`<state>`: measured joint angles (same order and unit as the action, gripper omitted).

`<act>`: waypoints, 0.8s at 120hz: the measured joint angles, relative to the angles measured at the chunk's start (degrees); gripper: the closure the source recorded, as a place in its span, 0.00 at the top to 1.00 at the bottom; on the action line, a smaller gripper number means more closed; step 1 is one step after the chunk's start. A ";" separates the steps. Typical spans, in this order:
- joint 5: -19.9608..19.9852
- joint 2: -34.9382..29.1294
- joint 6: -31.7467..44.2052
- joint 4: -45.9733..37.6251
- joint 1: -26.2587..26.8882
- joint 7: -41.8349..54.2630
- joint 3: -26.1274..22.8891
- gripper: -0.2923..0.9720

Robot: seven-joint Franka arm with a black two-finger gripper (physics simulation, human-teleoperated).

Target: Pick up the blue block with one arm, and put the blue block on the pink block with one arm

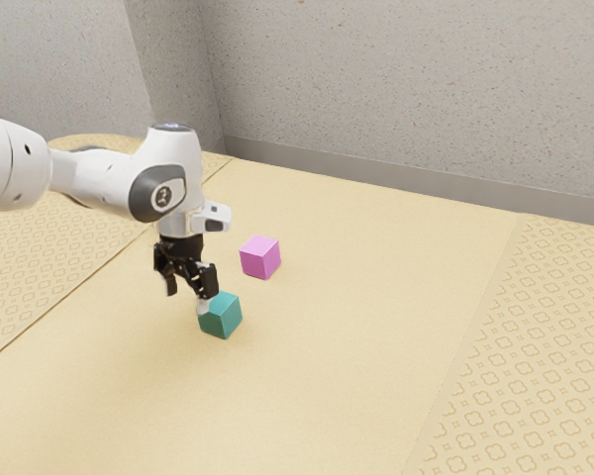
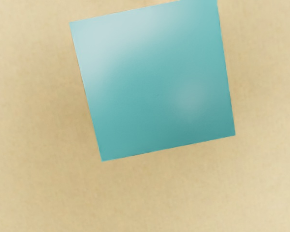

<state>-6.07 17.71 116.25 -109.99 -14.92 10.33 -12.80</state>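
My claw (image 1: 188, 295), fingers spread and empty, hovers over the blue block (image 1: 221, 315) to straddle it; the pink block (image 1: 259, 256) stands near.

The blue block (image 1: 221, 316) (image 2: 154, 82) is a small teal cube lying flat on one face. It sits near the pink block (image 1: 259, 256) without touching it, in front of it and slightly toward the exterior view's left. The pink block is a magenta cube of similar size, also lying flat.

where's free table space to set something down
Wide bare table lies to the exterior view's right of the pink block and blue block, up to the patterned strip. Crowded: the gap between the blocks, with the hand by the blue one.
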 joint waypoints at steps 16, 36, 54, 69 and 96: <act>-0.08 4.34 0.10 4.56 0.09 -0.32 0.13 0.77; -0.15 9.15 0.16 8.02 0.37 -0.64 0.06 0.77; -0.11 11.84 0.18 9.68 1.34 -0.86 0.08 0.77; 0.15 13.33 0.22 10.40 1.37 -1.03 0.29 0.68; 0.32 13.76 0.34 10.73 1.38 -1.40 0.30 0.53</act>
<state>-5.75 31.48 116.58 -99.26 -13.54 8.93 -12.50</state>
